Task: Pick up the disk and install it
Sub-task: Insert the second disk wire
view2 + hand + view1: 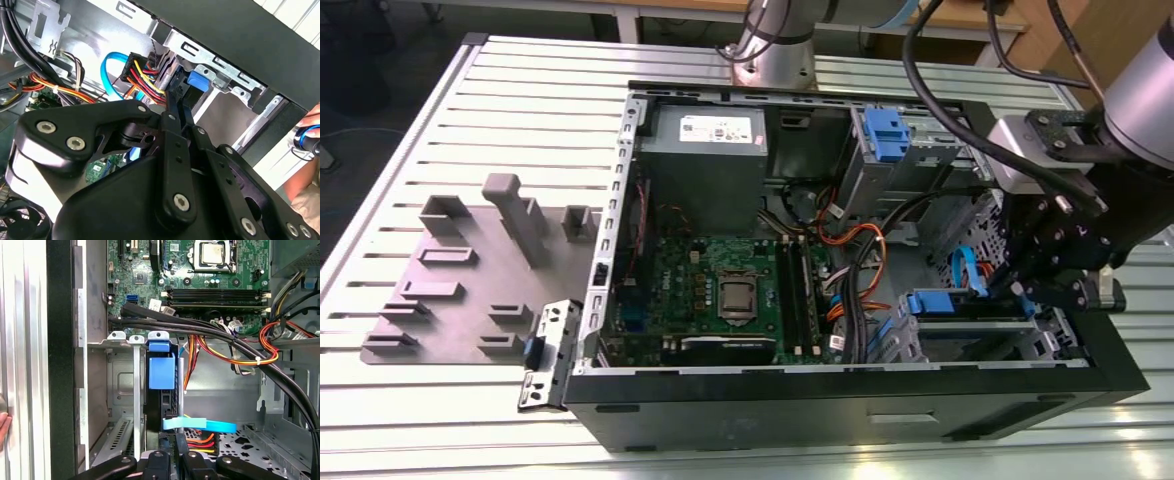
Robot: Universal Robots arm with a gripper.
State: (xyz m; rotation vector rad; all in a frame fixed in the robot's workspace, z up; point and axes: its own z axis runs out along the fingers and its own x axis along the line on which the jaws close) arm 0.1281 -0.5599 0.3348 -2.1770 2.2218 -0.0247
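I am seating the disk (161, 371) in its bay (122, 390), my gripper (171, 452) fingers pressing against its rear edge; pushing home needs straight, steady pressure.

Open black PC case (854, 400) center frame on my slatted surface (400, 420). Green motherboard (720, 290) inside, grey power supply (707, 140) above it, orange cables (854, 245) right. Grey fixture block (467, 290) left of the case.
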